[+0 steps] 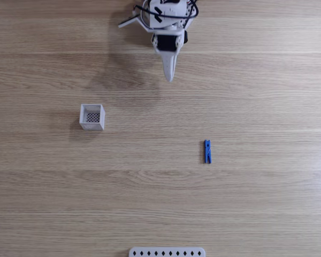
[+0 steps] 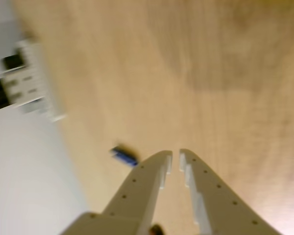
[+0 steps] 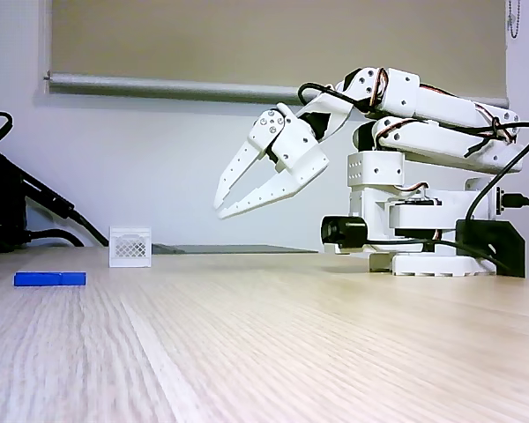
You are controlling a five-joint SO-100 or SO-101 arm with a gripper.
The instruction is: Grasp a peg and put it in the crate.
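Item 1, peg (image 3: 49,278): I counted one, blue, lying flat on the wood table (image 3: 291,352). In a fixed view from table level it was the nearest thing, at the left. In a fixed view from above (image 1: 207,151) it lay lengthwise up the picture, right of centre, well apart from everything else. In the wrist view (image 2: 124,155) it was a blurred blue streak just left of the left fingertip.

Item 2, crate (image 3: 130,246): I counted one, white, upright, farther back than the peg in the low fixed view. The fixed view from above (image 1: 92,116) showed its dark mesh bottom with nothing in it; the low view showed a slotted side wall instead. It stood well left of the peg from above.

Item 3, strip (image 1: 167,251): one, white, with a row of dark holes, at the bottom edge of the fixed view from above.

Item 4, gripper (image 3: 219,211): one, white, hanging in the air well above the table, tilted down, holding nothing. The low view showed its fingers slightly parted; the wrist view (image 2: 175,155) showed a narrow gap between the tips; from above (image 1: 169,79) it looked like a single point, at top centre.

Item 5, arm base (image 3: 423,256): one, at right, with black cables.
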